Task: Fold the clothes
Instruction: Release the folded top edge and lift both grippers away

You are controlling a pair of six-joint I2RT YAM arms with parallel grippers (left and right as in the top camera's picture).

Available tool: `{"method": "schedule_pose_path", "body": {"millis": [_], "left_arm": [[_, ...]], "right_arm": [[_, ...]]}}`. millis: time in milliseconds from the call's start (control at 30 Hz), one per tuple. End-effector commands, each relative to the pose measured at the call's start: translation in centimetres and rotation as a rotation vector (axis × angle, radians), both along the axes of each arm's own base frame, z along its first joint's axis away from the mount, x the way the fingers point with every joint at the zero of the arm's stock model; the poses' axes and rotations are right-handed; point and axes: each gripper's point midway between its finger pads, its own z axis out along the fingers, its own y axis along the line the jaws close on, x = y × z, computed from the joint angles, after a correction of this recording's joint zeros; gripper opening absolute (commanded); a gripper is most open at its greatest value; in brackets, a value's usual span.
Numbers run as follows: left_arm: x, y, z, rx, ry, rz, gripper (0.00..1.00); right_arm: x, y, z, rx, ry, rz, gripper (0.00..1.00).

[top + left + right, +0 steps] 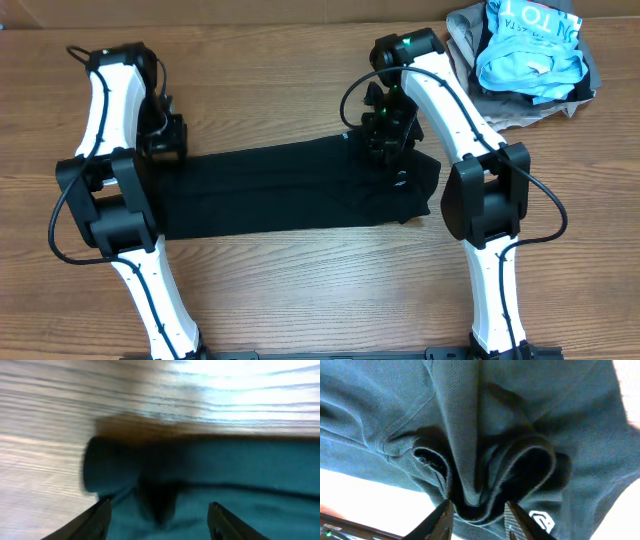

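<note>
A dark polo shirt (290, 190) lies stretched flat across the middle of the table. My left gripper (163, 140) is at its left end; in the left wrist view its fingers (160, 522) are spread wide and open just over the shirt's rolled edge (210, 475), holding nothing. My right gripper (385, 135) is at the shirt's upper right part. In the right wrist view its fingers (477, 520) are partly open around a bunched fold of the shirt (485, 435), next to a small white logo (540, 521).
A pile of other clothes sits at the back right corner, with a light blue shirt (530, 45) in a grey bin (500, 100). Bare wood table (280, 90) lies behind and in front of the dark shirt.
</note>
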Motion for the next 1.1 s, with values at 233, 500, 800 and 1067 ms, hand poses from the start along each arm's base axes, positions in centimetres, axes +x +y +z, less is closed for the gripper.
{"method": "schedule_pose_path", "body": {"millis": [233,500,800,1067], "left_arm": [[3.9,-2.9,13.9,-0.133,-0.341,-0.069,0.76],[2.0,-4.2,21.6,-0.152,-0.529,-0.097,0.9],[-2.5,-3.7,27.5,-0.063,-0.652,-0.07,1.0],[-5.5,0.9,18.6,-0.028,-0.368,0.088,1.0]], "right_arm": [[0.4,-0.7,13.6,0.135,-0.339,-0.032,0.77],[-3.8,-0.6,23.2,0.228,-0.575,-0.004,0.88],[-8.0,1.3,24.4,0.222,-0.587,0.032,0.99],[-8.2,1.7,18.9,0.15,-0.465,0.047,1.0]]}}
